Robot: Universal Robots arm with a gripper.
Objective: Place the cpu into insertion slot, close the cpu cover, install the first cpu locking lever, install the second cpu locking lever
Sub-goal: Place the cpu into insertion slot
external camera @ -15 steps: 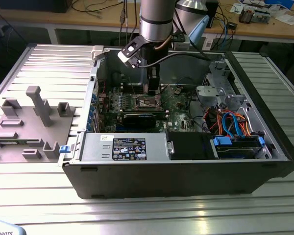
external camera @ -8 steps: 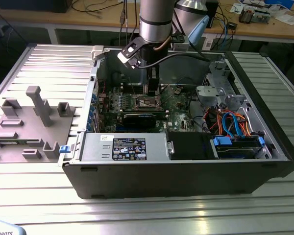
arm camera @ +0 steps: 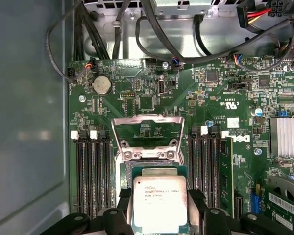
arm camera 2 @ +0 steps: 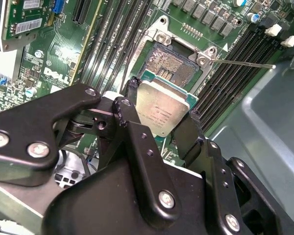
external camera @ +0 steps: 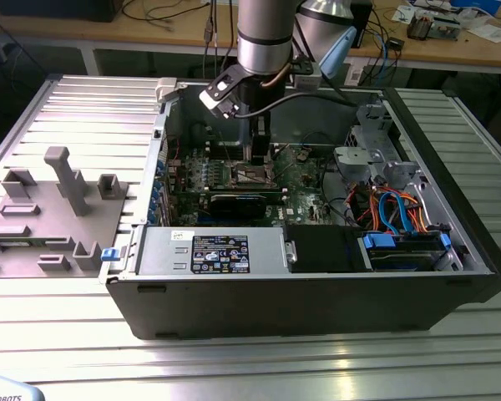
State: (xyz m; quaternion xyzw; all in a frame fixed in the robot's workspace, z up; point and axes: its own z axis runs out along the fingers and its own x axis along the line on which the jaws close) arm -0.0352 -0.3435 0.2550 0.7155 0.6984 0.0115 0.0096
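Fine unreadable print on the cpu (arm camera: 159, 198); a white logo (arm camera: 242, 138) on the board (arm camera: 137, 81); a label (external camera: 220, 253) on the box (external camera: 159, 251), at the exterior view's six o'clock.

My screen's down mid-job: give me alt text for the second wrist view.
The black gripper clamps a small square silver-topped cpu, held partly over the dark square insertion slot, whose contact field is exposed. Around it lies the green circuit board with long black memory slots.
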